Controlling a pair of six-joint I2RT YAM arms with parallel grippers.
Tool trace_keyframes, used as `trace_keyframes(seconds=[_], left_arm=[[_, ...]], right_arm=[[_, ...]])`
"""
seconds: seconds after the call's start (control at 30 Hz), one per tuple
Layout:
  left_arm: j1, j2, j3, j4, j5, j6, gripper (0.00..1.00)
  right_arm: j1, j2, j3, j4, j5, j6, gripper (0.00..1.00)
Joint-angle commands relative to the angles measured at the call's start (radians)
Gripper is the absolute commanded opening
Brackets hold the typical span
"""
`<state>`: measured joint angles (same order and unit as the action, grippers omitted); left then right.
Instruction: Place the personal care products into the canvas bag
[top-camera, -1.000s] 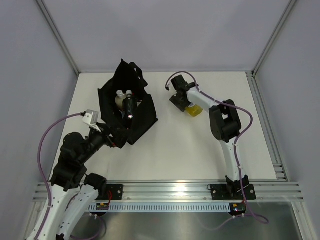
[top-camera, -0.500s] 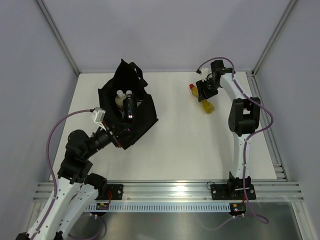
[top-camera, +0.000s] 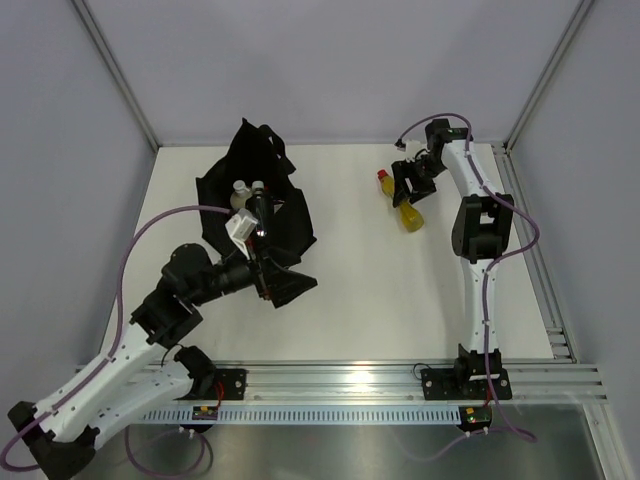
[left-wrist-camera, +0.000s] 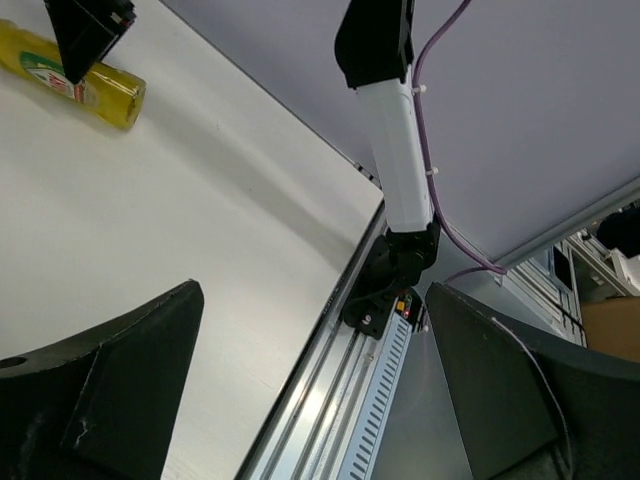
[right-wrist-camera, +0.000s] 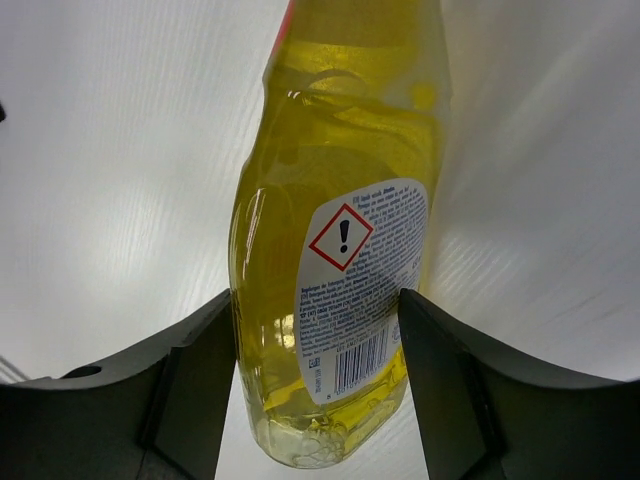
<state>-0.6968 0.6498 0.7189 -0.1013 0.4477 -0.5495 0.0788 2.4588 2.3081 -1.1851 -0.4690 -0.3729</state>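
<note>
The black canvas bag (top-camera: 225, 190) stands open at the back left. It holds a cream bottle with a white cap (top-camera: 240, 197) and a dark maroon bottle (top-camera: 260, 215). A yellow bottle with a red cap (top-camera: 409, 212) is held just over the table at the back right. It also shows in the right wrist view (right-wrist-camera: 335, 230) and the left wrist view (left-wrist-camera: 75, 78). My right gripper (top-camera: 412, 186) straddles it with both fingers against its sides (right-wrist-camera: 316, 380). My left gripper (top-camera: 283, 281) is open and empty just off the bag's front right corner (left-wrist-camera: 315, 400).
The table's front edge rail and the right arm's base (left-wrist-camera: 390, 290) show in the left wrist view. White tabletop (top-camera: 380, 290) lies between the bag and the yellow bottle. Grey walls close in the back and sides.
My left arm has swung right from the bag's front left to its front right corner. My right gripper moved right and carried the yellow bottle along, turning it.
</note>
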Motion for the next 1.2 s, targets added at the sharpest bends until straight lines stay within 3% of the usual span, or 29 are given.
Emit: trace_keyframes(seconds=[0.0, 0.33, 0.47, 0.7, 0.83, 0.93, 1.17], left_arm=[[-0.073, 0.068, 0.057, 0.066, -0.087, 0.040, 0.99], [-0.199, 0.309, 0.080, 0.193, -0.151, 0.059, 0.99], [-0.242, 0.471, 0.135, 0.213, -0.253, 0.054, 0.99], [-0.239, 0.908, 0.370, 0.261, -0.362, 0.036, 0.97], [-0.219, 1.119, 0.569, 0.252, -0.366, -0.032, 0.87], [-0.204, 1.183, 0.629, 0.268, -0.342, -0.058, 0.83], [-0.181, 1.157, 0.538, 0.295, -0.345, -0.047, 0.83]], right_arm=[[-0.019, 0.040, 0.023, -0.146, -0.083, 0.009, 0.70], [-0.071, 0.035, 0.025, -0.185, -0.178, 0.026, 0.70], [-0.108, 0.020, -0.012, -0.176, -0.175, 0.017, 0.69], [-0.116, 0.008, -0.059, -0.157, -0.195, 0.022, 0.69], [-0.116, -0.007, -0.078, -0.124, -0.180, 0.028, 0.67], [-0.113, -0.037, -0.095, -0.084, -0.116, 0.032, 0.66], [-0.083, -0.115, -0.189, 0.062, 0.123, 0.072, 0.61]])
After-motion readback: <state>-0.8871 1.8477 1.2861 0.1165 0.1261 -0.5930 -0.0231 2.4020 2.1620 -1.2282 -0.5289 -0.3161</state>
